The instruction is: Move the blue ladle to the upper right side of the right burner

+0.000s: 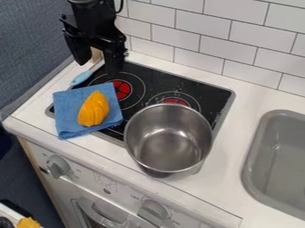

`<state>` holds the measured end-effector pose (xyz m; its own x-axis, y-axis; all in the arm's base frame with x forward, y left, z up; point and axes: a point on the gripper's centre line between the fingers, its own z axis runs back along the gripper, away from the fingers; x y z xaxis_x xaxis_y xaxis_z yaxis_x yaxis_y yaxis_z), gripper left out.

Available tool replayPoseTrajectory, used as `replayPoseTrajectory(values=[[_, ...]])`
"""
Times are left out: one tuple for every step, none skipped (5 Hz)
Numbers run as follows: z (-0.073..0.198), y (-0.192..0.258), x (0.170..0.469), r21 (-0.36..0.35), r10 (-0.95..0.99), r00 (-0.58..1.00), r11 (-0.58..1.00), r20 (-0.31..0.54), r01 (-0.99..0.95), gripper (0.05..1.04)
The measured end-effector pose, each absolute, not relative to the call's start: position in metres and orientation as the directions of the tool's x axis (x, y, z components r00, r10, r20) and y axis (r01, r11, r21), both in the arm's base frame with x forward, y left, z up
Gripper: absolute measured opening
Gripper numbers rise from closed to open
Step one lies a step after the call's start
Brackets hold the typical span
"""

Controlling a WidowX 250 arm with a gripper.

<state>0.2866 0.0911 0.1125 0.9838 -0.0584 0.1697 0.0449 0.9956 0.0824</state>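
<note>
The gripper [97, 67] hangs at the upper left, over the stove's back left corner, with its fingers apart. Just below it lies the light blue ladle [81, 78], on the stove's left edge behind the blue cloth; I cannot make out its full length. The right burner [175, 101] shows a red centre and thin rings on the black stovetop [205, 95]. A large steel pot [168, 138] stands in front of that burner and hides part of it.
A yellow-orange object [93, 109] rests on the folded blue cloth [67, 116] at the stove's left. The left burner [122, 90] is beside it. A grey sink [280, 156] is at the right, and a tiled wall [202, 26] runs behind.
</note>
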Motion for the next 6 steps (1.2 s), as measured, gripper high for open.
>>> replayPoseTrajectory(values=[[0.105, 0.091, 0.286, 0.07, -0.052, 0.988, 0.997, 0.144, 0.043, 1.0], [0.112, 0.119, 0.305, 0.051, 0.049, 0.985, 0.997, 0.163, -0.058, 1.0], [0.11, 0.163, 0.323, 0.037, 0.16, 0.975, 0.985, 0.152, -0.168, 1.0], [0.087, 0.193, 0.338, 0.016, 0.196, 0.974, 0.98, 0.114, -0.199, 1.0], [0.06, 0.207, 0.339, 0.008, 0.193, 0.98, 0.981, 0.053, -0.194, 1.0], [0.049, 0.208, 0.336, 0.012, 0.182, 0.982, 0.983, 0.043, -0.182, 1.0]])
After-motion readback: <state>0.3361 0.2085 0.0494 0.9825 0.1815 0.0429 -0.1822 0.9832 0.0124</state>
